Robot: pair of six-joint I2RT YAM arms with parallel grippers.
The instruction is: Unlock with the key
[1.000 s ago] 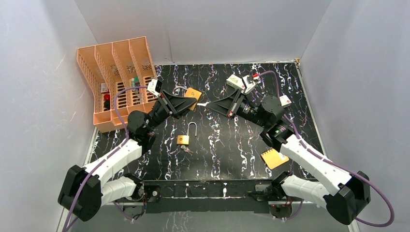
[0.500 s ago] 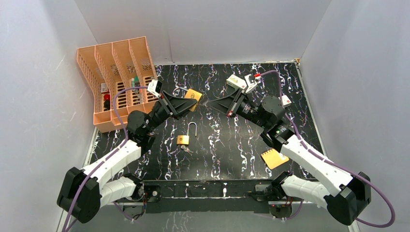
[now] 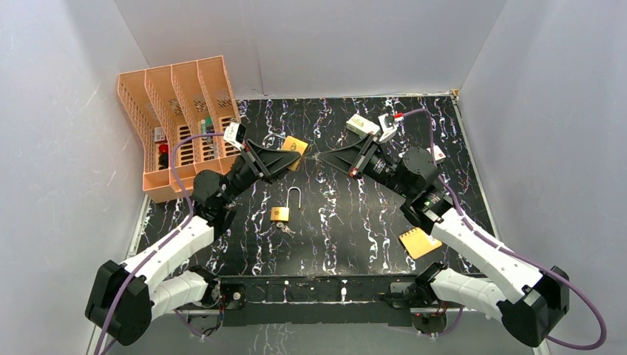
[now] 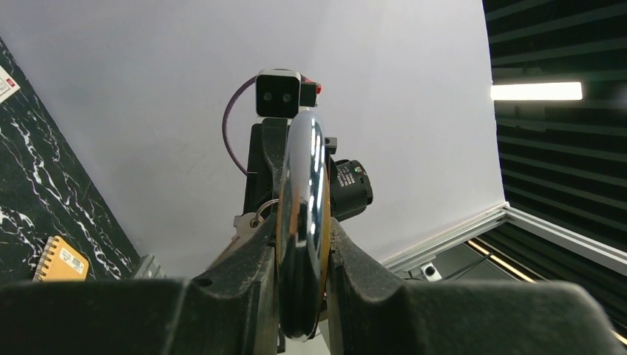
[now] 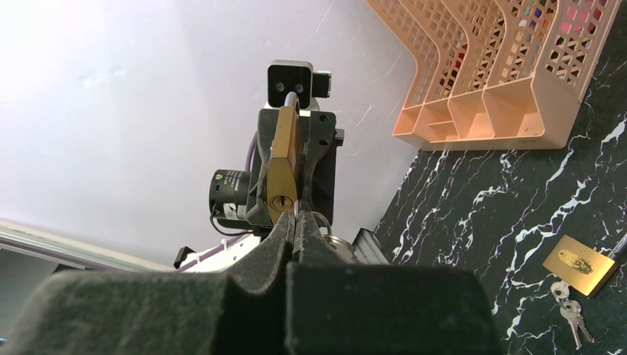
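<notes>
left end effector (image 4: 299, 237) clamped brass padlock (image 4: 303, 170) | right end effector (image 5: 293, 222) pinched key (image 4: 248, 222) | imo needed squaring up with keyhole (image 5: 279, 201) first

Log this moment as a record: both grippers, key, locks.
left gripper: shut on held padlock, keyhole towards the other gripper
right gripper: shut on the key, at that keyhole; insertion unclear
spare padlock: on table, shackle open, spare keys beside it
notebook: on table, front right
</notes>
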